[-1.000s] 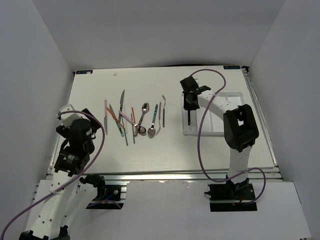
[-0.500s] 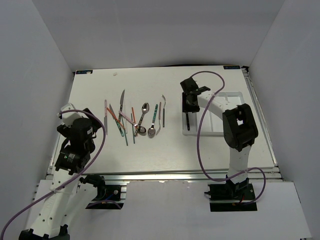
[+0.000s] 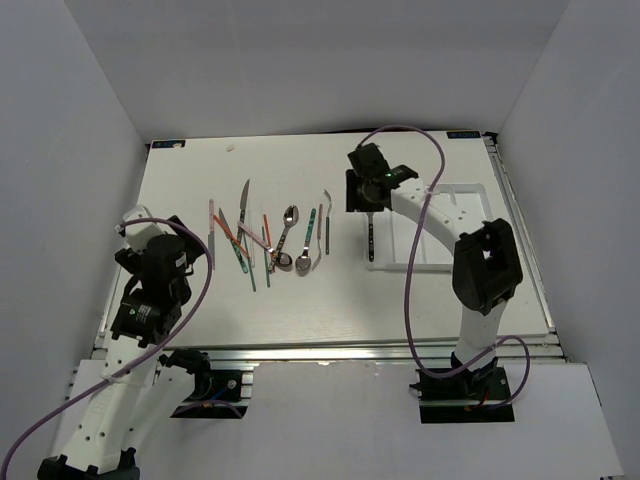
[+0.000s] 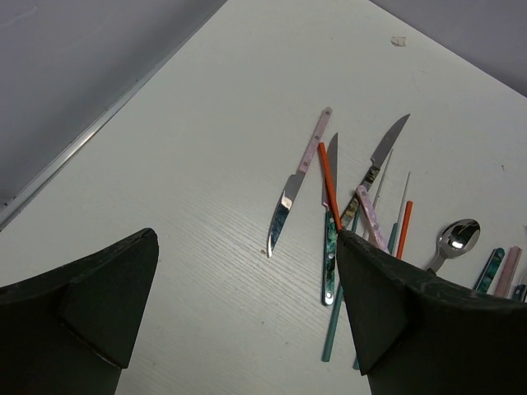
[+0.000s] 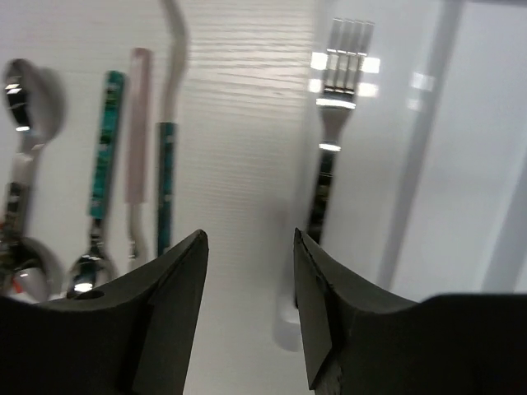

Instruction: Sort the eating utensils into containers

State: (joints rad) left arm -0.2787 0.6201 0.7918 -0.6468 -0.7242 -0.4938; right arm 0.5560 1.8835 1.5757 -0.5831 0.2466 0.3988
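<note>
Over the left edge of the white tray [image 3: 435, 250], the right gripper [image 5: 249, 247], with jaws apart and nothing between them. Just past its fingertips [image 5: 177, 288], a dark-handled fork [image 5: 327, 164] in the tray's leftmost compartment, flat and lengthwise against the left wall, tines toward the far side, handle toward the near end.

Left of the tray, loose on the bench [image 3: 300, 315], the rest of the utensils [image 3: 270, 240], well apart from the tray. Nearest to it, side by side in the right wrist view: a silver piece with a curved neck and teal handle [image 5: 165, 164], a pink handle [image 5: 140, 123], a teal-handled spoon [image 5: 105, 148] with its bowl toward the near side, and another spoon [image 5: 20, 90] with its bowl toward the far side.

At the near left, above the bench, the left gripper [image 4: 247, 243], with jaws wide apart and empty, facing the spread. Closest in its view, a pink-handled knife [image 4: 298, 174] on its own. Just right of that, an orange-red chopstick [image 4: 328, 177] crossing a teal-handled knife [image 4: 329, 255]. Farther right, a dark-handled knife [image 4: 380, 156] with its blade pointing far, then a tangle of thin sticks.
</note>
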